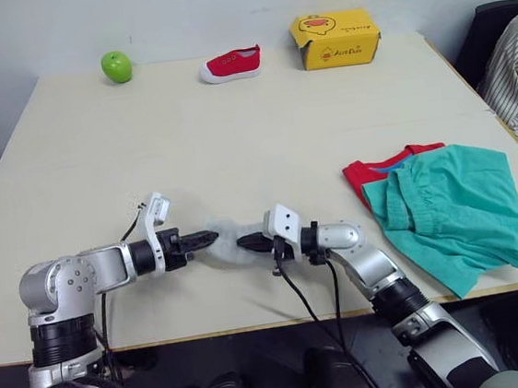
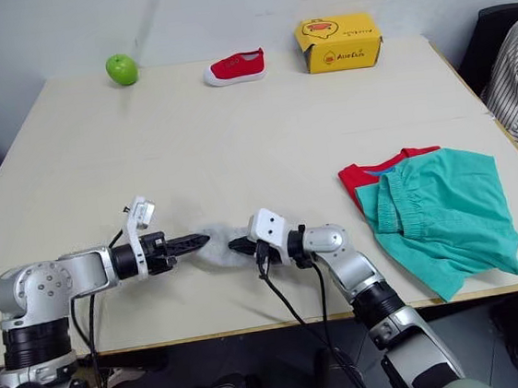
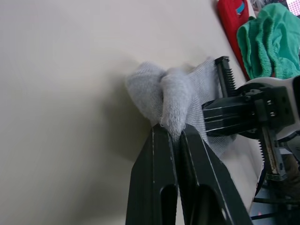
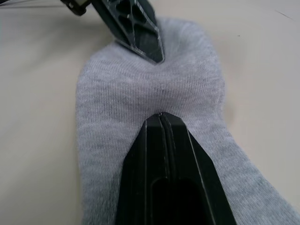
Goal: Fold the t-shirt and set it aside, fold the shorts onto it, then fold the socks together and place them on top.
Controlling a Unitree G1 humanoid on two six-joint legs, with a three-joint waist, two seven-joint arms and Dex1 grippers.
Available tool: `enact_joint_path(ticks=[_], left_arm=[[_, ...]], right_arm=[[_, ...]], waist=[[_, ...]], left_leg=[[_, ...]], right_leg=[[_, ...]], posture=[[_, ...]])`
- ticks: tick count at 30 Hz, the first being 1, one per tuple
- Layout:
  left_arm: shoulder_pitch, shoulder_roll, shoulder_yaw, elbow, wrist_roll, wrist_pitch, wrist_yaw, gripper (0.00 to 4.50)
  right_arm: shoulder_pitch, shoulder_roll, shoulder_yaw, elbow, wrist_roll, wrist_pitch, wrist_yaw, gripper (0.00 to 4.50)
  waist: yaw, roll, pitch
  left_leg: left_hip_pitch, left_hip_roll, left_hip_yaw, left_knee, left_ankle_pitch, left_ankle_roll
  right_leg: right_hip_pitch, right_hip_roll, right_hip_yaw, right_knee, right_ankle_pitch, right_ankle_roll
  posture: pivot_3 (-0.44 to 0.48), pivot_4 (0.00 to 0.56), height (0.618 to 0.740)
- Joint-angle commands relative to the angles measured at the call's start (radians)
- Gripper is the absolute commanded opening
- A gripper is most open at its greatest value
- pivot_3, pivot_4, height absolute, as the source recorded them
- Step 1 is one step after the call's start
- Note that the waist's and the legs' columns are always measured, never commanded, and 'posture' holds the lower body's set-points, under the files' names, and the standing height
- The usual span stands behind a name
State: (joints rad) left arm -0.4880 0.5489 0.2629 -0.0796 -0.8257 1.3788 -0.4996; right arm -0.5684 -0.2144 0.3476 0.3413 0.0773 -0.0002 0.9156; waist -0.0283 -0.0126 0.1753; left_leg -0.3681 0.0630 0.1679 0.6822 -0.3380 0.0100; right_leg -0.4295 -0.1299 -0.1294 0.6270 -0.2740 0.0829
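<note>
Socks (image 1: 225, 241) pinched from opposite ends by left pincer (image 1: 210, 239) and right pincer (image 1: 243, 242), both clamped tight, likely slipping free or bunching under uneven pull.

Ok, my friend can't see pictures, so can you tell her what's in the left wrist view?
The left gripper pinches a bunched-up fold of the grey socks on the pale table. The right gripper reaches in from the other side against the same fabric, and beyond it lie the teal shorts and a bit of the red t-shirt.
</note>
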Motion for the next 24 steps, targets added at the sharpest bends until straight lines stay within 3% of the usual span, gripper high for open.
enact_joint_path(ticks=[1, 5, 11, 17, 24], left_arm=[[-0.069, 0.048, -0.063, -0.073, -0.009, -0.072, -0.101, 0.03], [-0.130, 0.057, -0.179, -0.070, 0.016, -0.145, -0.194, 0.03], [-0.203, -0.017, -0.373, 0.032, 0.136, -0.309, -0.286, 0.03], [-0.201, -0.089, -0.467, 0.123, 0.242, -0.495, -0.369, 0.03], [-0.168, -0.159, -0.478, 0.237, 0.348, -0.740, -0.429, 0.03]], right_arm=[[0.009, -0.034, -0.013, 0.008, -0.036, 0.027, -0.024, 0.00], [0.016, -0.050, -0.019, -0.009, -0.042, 0.042, -0.041, 0.00], [0.069, -0.104, -0.044, -0.166, -0.031, 0.145, -0.071, 0.00], [0.157, -0.157, -0.083, -0.301, -0.020, 0.247, -0.111, 0.00], [0.253, -0.190, -0.157, -0.420, 0.017, 0.306, -0.151, 0.00]], waist=[[0.001, 0.000, 0.000], [-0.001, 0.000, 0.000], [0.002, 0.000, 0.000], [0.001, 0.000, 0.000], [0.003, -0.001, 0.001]], left_leg=[[0.000, 0.000, 0.000, 0.000, 0.000, 0.000], [0.000, 0.000, 0.000, 0.000, 0.000, 0.000], [-0.001, -0.001, 0.000, 0.000, 0.000, 0.000], [-0.002, -0.001, 0.000, 0.000, 0.000, 0.000], [-0.002, -0.001, 0.000, 0.001, 0.001, 0.001]], right_leg=[[0.000, 0.000, 0.000, 0.000, 0.000, 0.000], [0.000, 0.000, 0.000, 0.000, 0.000, 0.000], [0.000, 0.001, -0.001, -0.001, 0.000, 0.000], [-0.001, 0.002, -0.002, -0.002, 0.000, 0.000], [0.000, 0.002, -0.002, -0.006, 0.000, 0.000]], posture=[[0.000, 0.150, 0.740], [0.000, 0.150, 0.740], [0.000, 0.150, 0.740], [0.000, 0.150, 0.740], [0.000, 0.150, 0.740]])
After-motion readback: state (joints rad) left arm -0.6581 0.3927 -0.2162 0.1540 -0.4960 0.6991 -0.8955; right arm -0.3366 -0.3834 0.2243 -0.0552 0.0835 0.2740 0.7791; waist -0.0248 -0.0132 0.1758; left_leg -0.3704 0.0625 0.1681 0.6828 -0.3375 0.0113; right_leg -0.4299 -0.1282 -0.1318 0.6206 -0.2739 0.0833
